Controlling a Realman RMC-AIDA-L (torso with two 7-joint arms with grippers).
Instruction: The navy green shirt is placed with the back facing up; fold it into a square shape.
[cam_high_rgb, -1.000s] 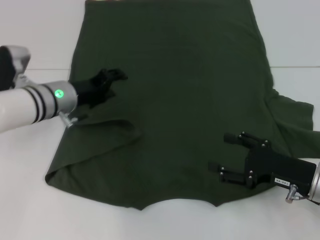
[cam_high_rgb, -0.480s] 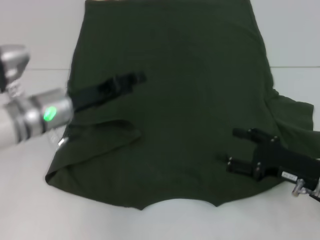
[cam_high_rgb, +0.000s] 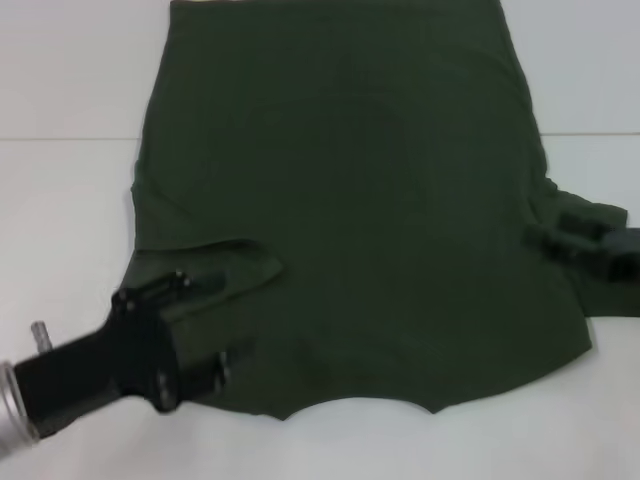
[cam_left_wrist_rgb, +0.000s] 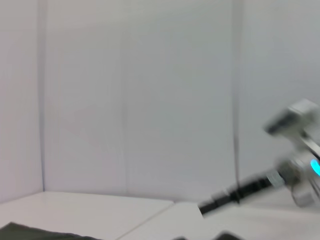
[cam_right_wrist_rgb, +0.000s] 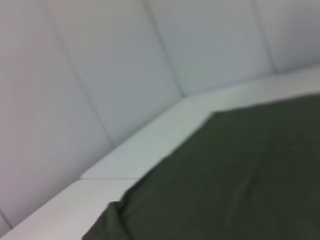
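Head view | one navy green shirt (cam_high_rgb: 350, 200) | left claw (cam_high_rgb: 205, 325) apart | right claw (cam_high_rgb: 550, 228) unclear

Non-task items in view: white table (cam_high_rgb: 60, 250), matte, plain; bare surface visible along its left edge, its right edge and the near edge; a faint straight seam line crosses it from left to right in the head view, toward the far side; white panelled wall (cam_left_wrist_rgb: 135, 95) stands behind the table's far edge, seen in both wrist views; vertical panel joints run down the wall to the table; in the right wrist view a table corner (cam_right_wrist_rgb: 185, 102) meets the wall; nothing else could be made out on the table.
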